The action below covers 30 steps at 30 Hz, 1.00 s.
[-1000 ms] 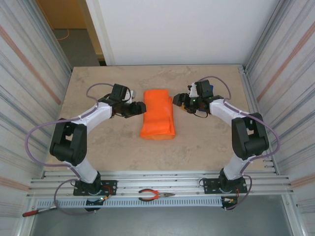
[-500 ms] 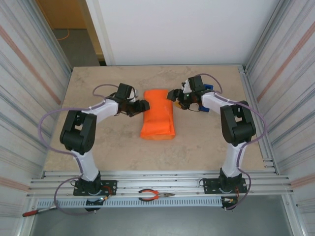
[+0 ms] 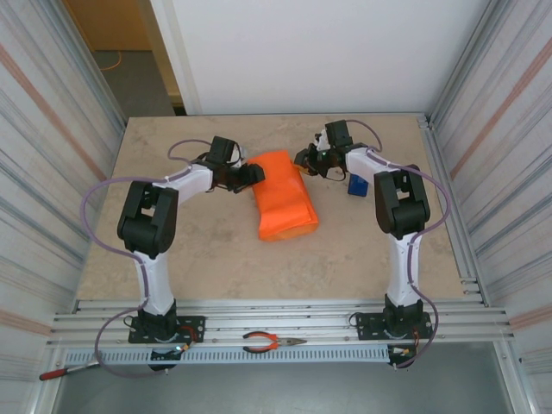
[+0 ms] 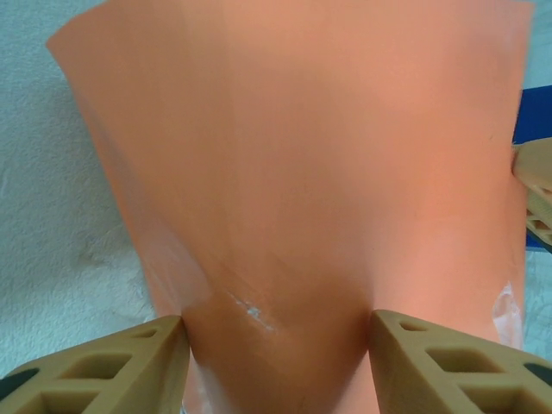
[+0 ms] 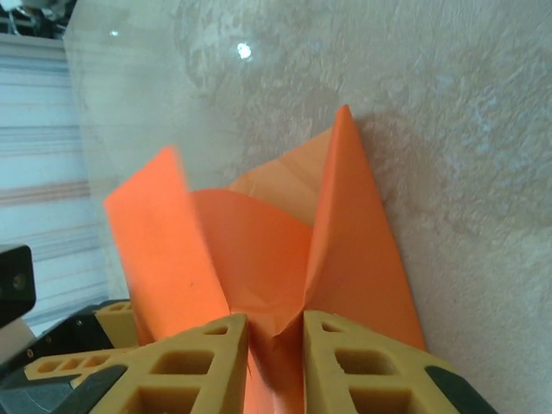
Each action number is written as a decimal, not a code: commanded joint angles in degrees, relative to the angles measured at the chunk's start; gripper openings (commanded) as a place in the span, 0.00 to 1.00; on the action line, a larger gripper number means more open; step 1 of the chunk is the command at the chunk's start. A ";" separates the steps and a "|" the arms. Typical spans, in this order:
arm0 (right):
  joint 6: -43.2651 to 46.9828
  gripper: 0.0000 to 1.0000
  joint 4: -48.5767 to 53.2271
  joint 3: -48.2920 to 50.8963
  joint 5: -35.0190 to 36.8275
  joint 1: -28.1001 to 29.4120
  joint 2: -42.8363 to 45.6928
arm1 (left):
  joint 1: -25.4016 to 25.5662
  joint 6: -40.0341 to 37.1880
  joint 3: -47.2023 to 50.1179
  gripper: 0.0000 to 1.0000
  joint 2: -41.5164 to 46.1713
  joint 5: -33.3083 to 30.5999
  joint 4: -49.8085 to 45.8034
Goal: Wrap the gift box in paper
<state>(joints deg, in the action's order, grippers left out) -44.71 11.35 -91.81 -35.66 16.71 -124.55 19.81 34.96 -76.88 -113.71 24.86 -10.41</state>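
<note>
The right claw [image 5: 274,323] is closed to a narrow slit on a gathered point of the paper [image 3: 283,194]. In its wrist view, two orange flaps fan up and away from between the fingers. The left claw [image 4: 276,323] stands wider, with a broad fold of the same sheet filling the gap and touching both fingers [image 4: 129,354]. I judge that a grip on the paper rather than a loose straddle.

From above, both claws sit at the far end of the parcel, the left claw [image 3: 250,175] on its left corner and the right claw [image 3: 304,160] on its right corner. The rest of the parcel stretches away from them toward the arm bases. Its long axis runs far to near, and the near end is swung a little to the right. Neither arm is clearly closer to it, since each already holds its own side of the far end. Closing that end looks like the step in hand, so the next move turns on drawing the two gathered sides together or down.

The parcel lies mid-desk [image 3: 190,250] as a compact, bright orange block with soft creases. The gift box is wholly covered inside it. A blue tape dispenser [image 3: 357,185] stands just to the right, behind the right arm.
</note>
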 commanded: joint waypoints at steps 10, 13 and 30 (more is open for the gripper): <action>2.89 0.70 0.51 7.25 2.03 -2.20 9.85 | -2.84 -2.82 -5.48 0.63 1.62 0.21 -2.55; 4.92 0.72 -0.32 15.09 2.36 -2.38 15.70 | -2.53 -1.43 0.98 0.64 6.45 -0.72 0.20; 7.83 0.25 -4.03 36.66 6.25 -5.38 26.35 | 2.24 2.95 26.03 0.11 18.53 -11.06 2.25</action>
<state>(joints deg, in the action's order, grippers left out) -37.89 8.27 -54.63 -30.17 11.25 -96.33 21.04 38.87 -48.05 -93.10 14.39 -8.67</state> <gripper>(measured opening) 0.271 0.133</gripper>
